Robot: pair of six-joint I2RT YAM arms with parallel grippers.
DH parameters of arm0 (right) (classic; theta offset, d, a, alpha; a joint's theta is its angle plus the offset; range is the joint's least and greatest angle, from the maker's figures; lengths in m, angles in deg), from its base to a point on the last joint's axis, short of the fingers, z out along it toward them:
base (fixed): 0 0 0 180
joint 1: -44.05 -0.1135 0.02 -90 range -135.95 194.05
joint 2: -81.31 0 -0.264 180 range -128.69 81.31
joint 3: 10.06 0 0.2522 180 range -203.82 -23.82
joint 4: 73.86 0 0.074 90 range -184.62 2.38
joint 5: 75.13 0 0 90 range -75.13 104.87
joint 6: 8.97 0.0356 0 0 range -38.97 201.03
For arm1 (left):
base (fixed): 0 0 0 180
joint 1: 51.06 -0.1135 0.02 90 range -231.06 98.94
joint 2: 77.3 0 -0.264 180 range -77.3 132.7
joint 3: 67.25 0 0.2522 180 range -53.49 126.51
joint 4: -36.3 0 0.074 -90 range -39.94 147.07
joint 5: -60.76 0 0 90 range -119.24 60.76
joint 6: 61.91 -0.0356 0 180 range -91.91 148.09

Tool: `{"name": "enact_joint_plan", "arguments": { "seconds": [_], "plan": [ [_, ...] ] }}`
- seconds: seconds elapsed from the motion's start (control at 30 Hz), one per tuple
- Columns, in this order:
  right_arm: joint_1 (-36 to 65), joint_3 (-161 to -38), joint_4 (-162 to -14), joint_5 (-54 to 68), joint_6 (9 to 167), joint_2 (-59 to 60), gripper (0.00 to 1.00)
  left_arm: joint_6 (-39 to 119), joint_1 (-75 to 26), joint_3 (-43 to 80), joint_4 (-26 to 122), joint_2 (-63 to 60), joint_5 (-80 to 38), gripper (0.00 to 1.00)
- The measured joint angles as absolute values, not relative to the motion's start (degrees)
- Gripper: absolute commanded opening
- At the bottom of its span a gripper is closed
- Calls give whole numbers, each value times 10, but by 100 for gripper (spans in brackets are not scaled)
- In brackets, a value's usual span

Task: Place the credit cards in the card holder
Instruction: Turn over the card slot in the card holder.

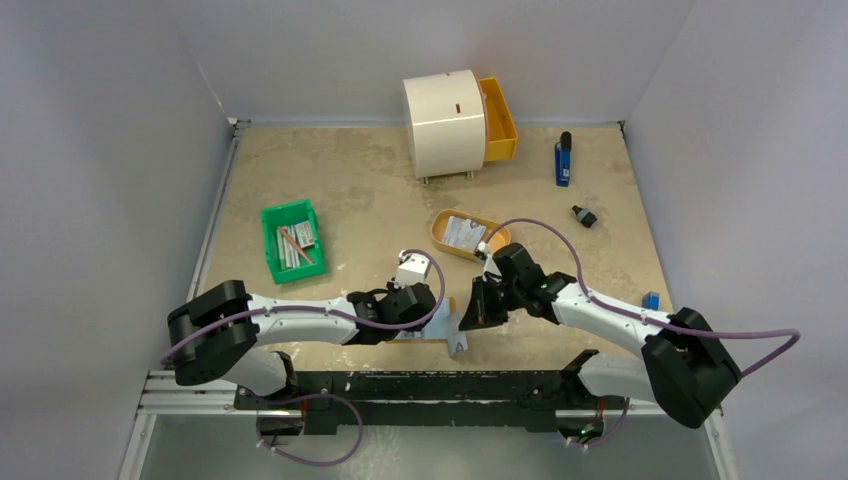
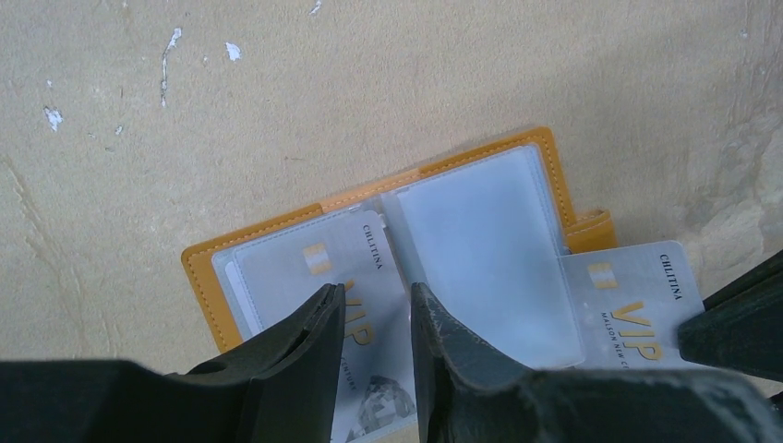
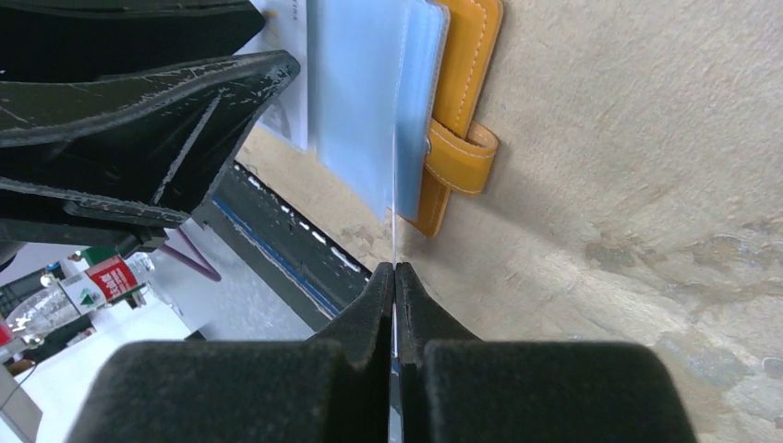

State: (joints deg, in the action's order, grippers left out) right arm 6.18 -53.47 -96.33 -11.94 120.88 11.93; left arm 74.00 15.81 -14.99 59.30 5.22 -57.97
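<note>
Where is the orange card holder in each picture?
Top external: card holder at the bottom middle, mostly covered, so only a sliver shows.
Left wrist: card holder in the lower middle, lying open.
Right wrist: card holder at the top middle.
Shared landmark: its snap strap, seen in both wrist views.

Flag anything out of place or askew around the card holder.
One credit card juts out past the strap-side edge of the open card holder, mostly outside the sleeves, pinched edge-on in the shut right gripper. The other card lies on the left page under the open left gripper.
</note>
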Motion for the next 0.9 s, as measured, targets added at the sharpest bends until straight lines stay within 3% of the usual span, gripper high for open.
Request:
{"name": "enact_joint_plan", "arguments": {
  "seconds": [0.37, 0.9],
  "plan": [
    [62, -539, -933, -137, 1209, 119, 0, 742, 158, -150, 609, 33, -593, 33],
    [58, -587, -860, -164, 1216, 40, 0, 770, 158, -150, 646, -113, -645, 35]
  ]
}}
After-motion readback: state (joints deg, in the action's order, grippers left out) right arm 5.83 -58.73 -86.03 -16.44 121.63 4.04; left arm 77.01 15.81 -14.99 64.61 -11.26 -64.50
